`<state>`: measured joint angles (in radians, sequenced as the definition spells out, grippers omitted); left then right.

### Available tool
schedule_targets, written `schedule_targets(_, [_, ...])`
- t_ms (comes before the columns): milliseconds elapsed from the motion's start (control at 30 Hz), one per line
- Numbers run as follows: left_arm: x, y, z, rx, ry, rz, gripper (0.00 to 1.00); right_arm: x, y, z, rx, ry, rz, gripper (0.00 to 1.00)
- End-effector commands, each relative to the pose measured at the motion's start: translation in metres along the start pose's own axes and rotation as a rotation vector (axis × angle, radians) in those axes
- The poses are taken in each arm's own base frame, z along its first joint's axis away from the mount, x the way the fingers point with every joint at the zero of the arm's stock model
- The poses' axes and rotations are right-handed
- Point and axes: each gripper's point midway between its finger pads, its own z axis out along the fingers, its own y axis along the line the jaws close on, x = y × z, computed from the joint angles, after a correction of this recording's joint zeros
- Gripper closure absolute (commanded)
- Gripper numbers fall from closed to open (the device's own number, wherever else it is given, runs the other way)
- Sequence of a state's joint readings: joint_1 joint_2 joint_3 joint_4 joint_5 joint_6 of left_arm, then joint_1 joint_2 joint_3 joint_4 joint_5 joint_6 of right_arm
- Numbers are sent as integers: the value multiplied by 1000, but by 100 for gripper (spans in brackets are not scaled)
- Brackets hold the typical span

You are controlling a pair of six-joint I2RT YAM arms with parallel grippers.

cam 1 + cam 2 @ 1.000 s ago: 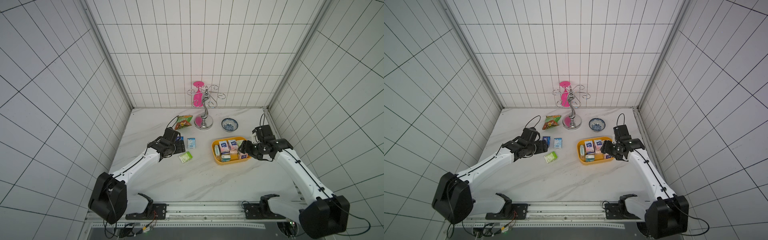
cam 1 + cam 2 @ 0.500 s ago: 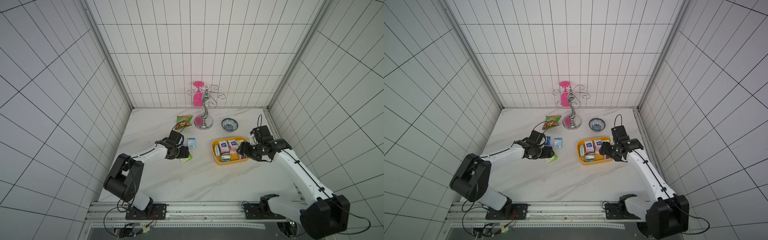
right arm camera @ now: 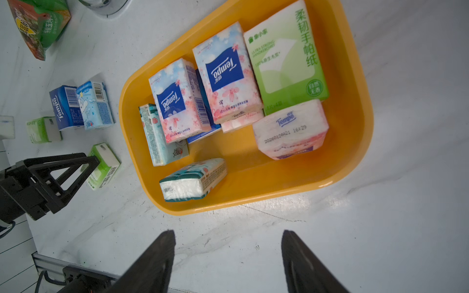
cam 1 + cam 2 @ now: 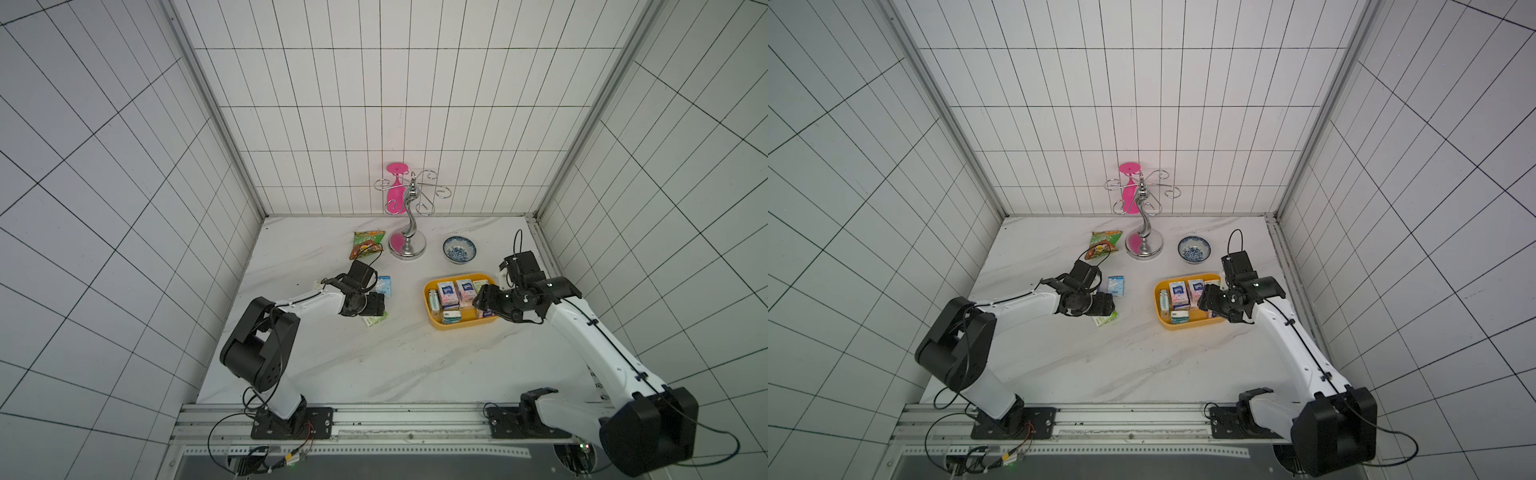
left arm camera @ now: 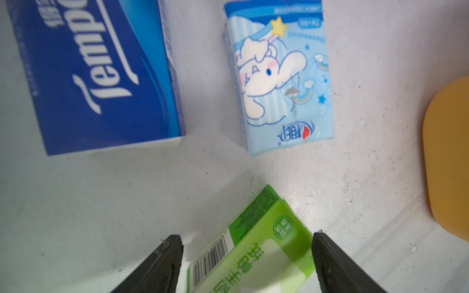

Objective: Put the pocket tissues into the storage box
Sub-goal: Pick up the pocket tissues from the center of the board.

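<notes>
Where overhead blurs, wrist shows barcode (image 5: 210,256).

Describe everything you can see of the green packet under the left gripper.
The green tissue packet is a flat rectangular pack in lime-green plastic wrap, with a paler panel, green Chinese lettering, a round seal and a barcode on a white strip. It lies flat on the marble table, turned askew between the open jaws of the left gripper. Whether a jaw touches it I cannot tell. It lies apart from the other packets and outside the storage box.
</notes>
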<state>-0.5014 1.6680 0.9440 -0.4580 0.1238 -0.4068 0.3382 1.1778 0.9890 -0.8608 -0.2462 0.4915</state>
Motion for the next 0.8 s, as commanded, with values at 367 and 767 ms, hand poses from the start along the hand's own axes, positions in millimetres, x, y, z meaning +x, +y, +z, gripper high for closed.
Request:
schedule_targets(367, [39, -71, -14, 9, 46, 85, 16, 4, -5, 2, 32, 10, -2, 29])
schedule_targets(767, [54, -74, 4, -44, 143, 83, 16, 6, -7, -1, 39, 4, -2, 29])
